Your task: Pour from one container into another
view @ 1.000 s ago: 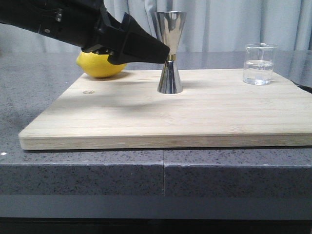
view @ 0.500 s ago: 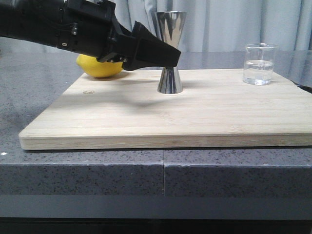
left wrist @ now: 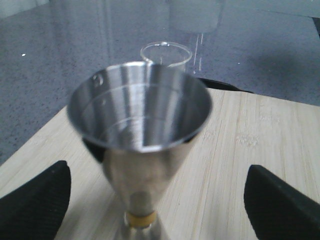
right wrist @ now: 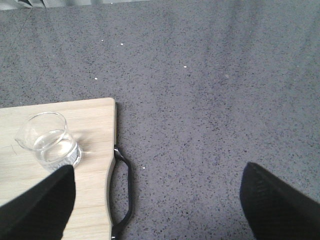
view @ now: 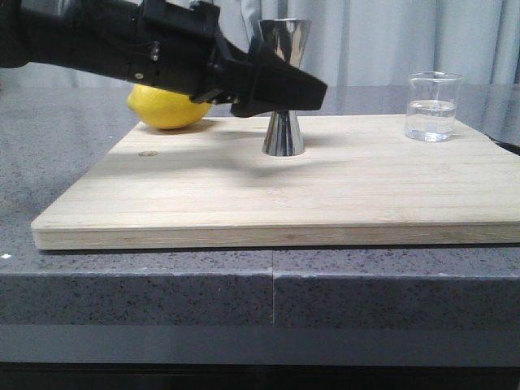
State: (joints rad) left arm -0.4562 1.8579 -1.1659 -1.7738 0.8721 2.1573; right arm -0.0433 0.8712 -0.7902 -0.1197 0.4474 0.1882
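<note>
The jigger (view: 283,88) stands upright near the middle of the board (view: 244,195), its empty upper cup open and its gold band at the waist. The left end effector (left wrist: 157,197) is at the jigger with its fingers (left wrist: 35,200) spread wide, one on each side of the waist and neither touching the steel; it holds nothing. The step in hand looks like steadying the jigger so it can receive the pour. To do it well, the fingers should close level on the narrow waist at the gold band, centred, so the smooth steel cannot twist or tip, and the grip should be gentle enough not to skid the foot across the board.

The beaker (view: 434,106), about half full of clear liquid, sits to the right of the jigger, well apart from it, near the board's far right corner. The right end effector (right wrist: 157,200) hovers above the worktop (right wrist: 210,75) beyond that corner, wide open and empty, with the beaker just beside one finger but not between the two. It needs to shift over the beaker before closing, and the pour lip should end up facing the jigger.

A lemon (view: 166,108) lies behind and left of the jigger, clear of the job.
</note>
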